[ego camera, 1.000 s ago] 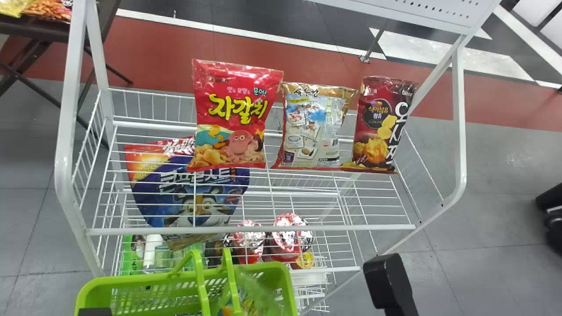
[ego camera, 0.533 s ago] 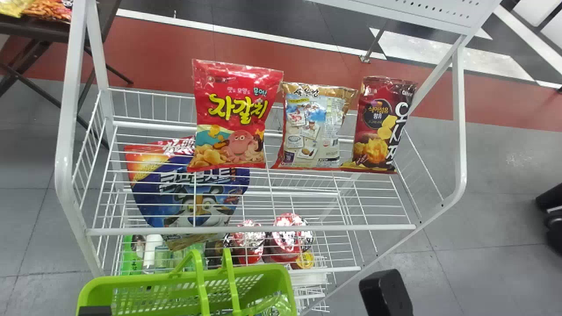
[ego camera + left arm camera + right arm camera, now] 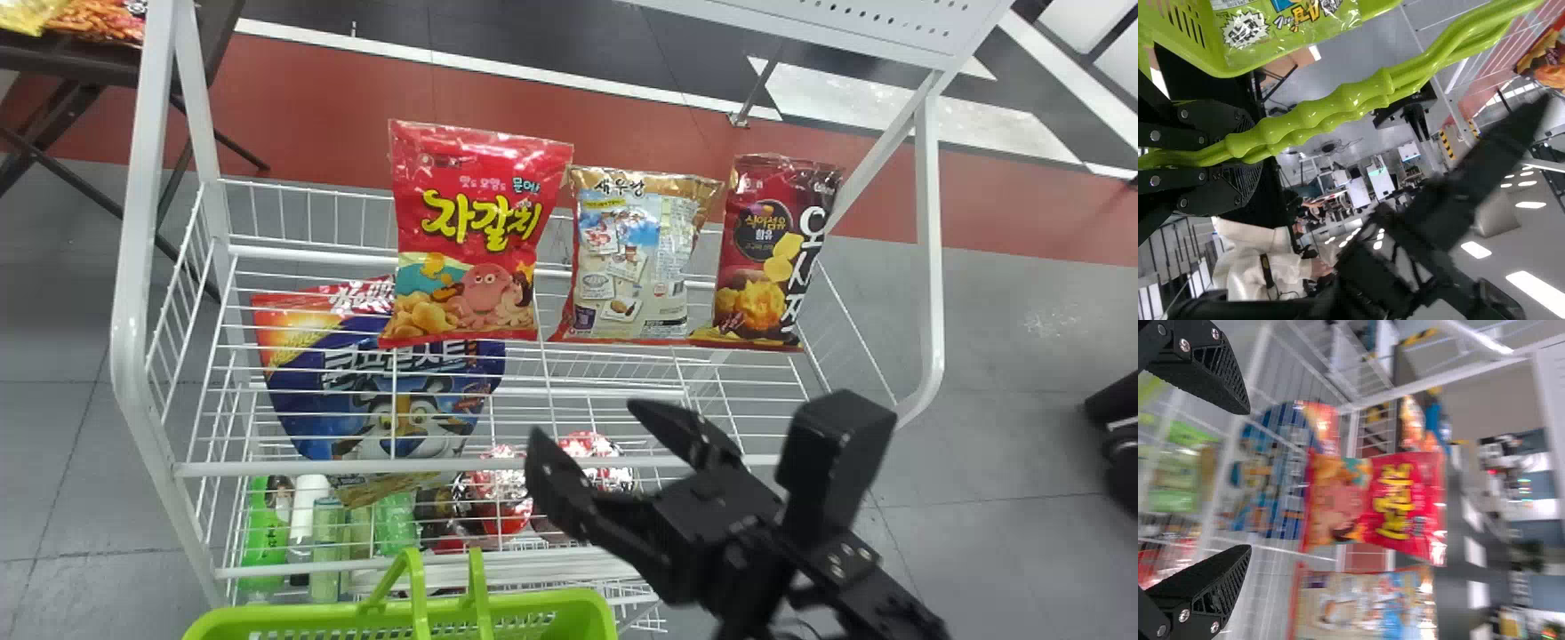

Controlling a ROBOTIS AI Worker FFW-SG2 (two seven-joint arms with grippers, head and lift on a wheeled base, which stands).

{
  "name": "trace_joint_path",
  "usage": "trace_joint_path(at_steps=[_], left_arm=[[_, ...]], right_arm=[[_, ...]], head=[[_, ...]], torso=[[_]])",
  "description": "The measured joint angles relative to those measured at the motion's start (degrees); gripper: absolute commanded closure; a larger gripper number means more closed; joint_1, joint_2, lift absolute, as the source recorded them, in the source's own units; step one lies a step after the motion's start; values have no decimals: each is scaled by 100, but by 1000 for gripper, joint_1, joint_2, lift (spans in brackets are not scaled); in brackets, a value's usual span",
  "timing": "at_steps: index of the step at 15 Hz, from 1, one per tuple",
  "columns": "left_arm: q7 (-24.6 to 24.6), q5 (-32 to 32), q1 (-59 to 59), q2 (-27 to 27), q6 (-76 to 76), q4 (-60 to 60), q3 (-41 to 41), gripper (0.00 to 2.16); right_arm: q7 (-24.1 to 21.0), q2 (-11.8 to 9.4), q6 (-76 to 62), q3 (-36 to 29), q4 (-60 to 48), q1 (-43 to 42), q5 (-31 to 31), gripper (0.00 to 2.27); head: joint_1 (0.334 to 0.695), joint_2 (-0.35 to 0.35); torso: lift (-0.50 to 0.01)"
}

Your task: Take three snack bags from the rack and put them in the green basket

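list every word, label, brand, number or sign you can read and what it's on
"자갈치": red bag
"새우깡": beige bag
"오사쯔": dark red bag
"식이섬유 함유": round badge on the dark red bag
Blue bag: lettering broken up by wires, not surely readable
Bag in the green basket: cut off, unreadable
Remaining print: too small or blurred

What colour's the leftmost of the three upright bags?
The bag is red with large yellow lettering, clearest in the head view.
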Motion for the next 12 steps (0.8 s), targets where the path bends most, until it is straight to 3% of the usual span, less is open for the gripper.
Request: trace_joint_path(at_steps=[3,7,12], left_arm=[[0,-1,-45,40,211,-16,-22,2128],[-4,18,-59,66,325,-16,-23,2132],[13,12,-67,65,326,26,6,2128]], right_arm=[[-583,131,-853,482,1012,-914,169,103],[-1010,302,-1483,856,2461,-2249,568,130],[-1048,308,-1603,930,3633,-3177,715,191]], head=[[695,-350],[695,-350],[695,-350]], torso=[[-6],[-6],[-6]])
